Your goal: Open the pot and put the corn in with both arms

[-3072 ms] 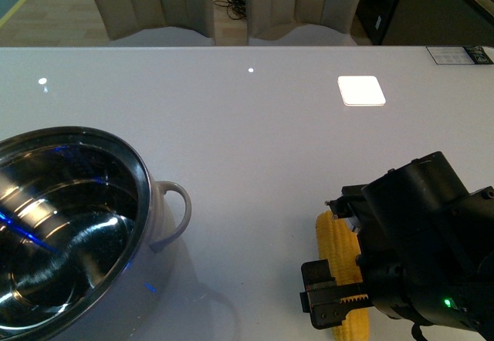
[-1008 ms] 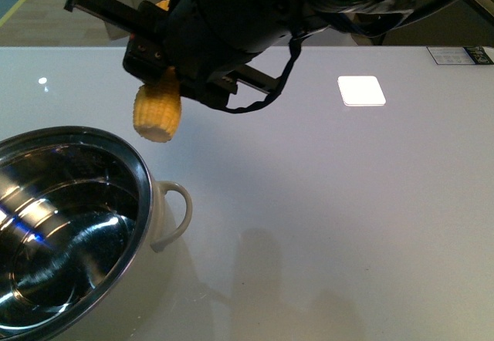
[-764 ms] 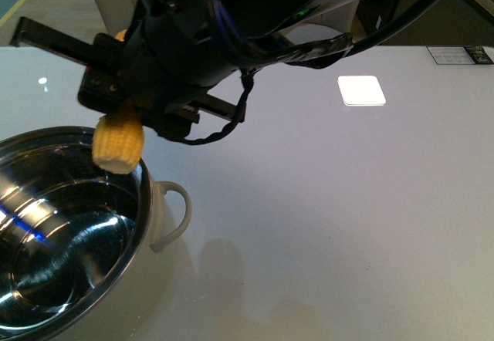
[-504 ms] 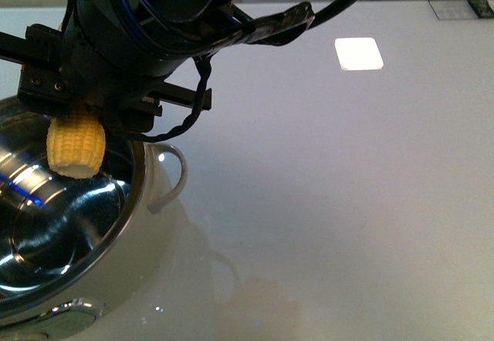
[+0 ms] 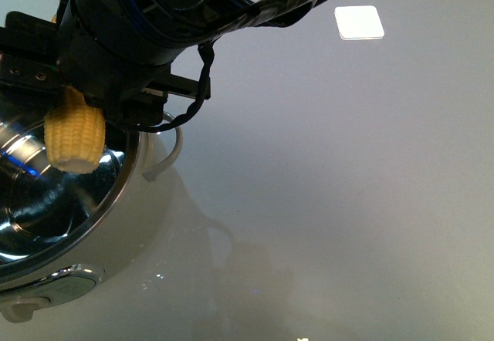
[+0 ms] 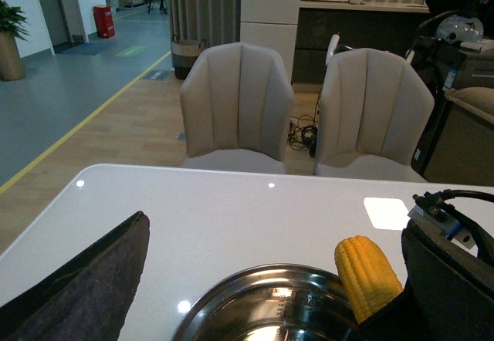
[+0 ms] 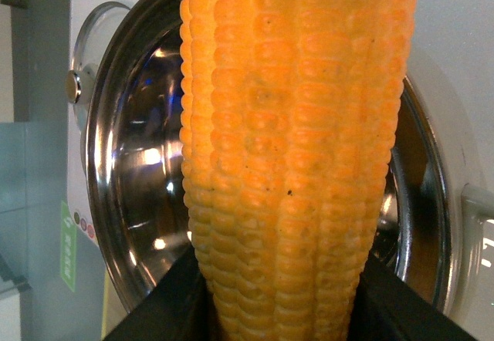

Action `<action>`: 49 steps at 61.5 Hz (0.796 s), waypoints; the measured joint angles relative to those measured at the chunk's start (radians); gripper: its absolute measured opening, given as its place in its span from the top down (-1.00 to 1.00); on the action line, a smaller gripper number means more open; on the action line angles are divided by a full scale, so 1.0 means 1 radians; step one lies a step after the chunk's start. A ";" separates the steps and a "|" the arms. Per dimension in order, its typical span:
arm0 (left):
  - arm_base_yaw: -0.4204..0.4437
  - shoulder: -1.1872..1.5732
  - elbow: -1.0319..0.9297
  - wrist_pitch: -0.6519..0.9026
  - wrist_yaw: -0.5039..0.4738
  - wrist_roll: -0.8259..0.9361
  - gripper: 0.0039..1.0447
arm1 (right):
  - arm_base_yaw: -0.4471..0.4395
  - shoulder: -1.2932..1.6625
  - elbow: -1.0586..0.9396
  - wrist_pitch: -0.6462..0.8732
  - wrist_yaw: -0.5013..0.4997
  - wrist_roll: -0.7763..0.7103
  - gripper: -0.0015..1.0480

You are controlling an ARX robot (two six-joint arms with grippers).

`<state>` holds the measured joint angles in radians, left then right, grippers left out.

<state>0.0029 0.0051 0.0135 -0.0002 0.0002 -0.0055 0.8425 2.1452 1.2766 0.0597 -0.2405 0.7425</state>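
white table (image 5: 347, 202) bare rightward | right pincer (image 5: 73, 98) gripping corn (image 5: 73, 136) over pot (image 5: 116, 194) rim | left pincer unseen

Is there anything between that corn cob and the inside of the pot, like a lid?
Nothing visible blocks it. The corn hangs in the right gripper over the open pot, whose shiny inside shows bare beneath it. No lid covers the opening.

Corn (image 5: 74, 136) above pot (image 5: 123, 202) (far left)
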 joint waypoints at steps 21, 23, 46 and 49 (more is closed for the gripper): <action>0.000 0.000 0.000 0.000 0.000 0.000 -0.87 | -0.001 0.000 -0.020 -0.026 -0.015 -0.008 0.07; 0.000 0.000 0.000 0.000 0.000 0.000 -0.87 | -0.001 0.000 -0.021 -0.028 -0.015 -0.010 0.07; 0.000 0.000 0.000 0.000 0.000 0.000 -0.87 | -0.004 0.000 -0.027 -0.036 -0.030 -0.026 -0.43; 0.000 0.000 0.000 0.000 0.000 0.000 -0.87 | -0.004 0.000 -0.027 -0.039 -0.032 -0.029 -0.46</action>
<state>0.0029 0.0051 0.0135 -0.0002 -0.0002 -0.0055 0.8383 2.1448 1.2499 0.0204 -0.2729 0.7135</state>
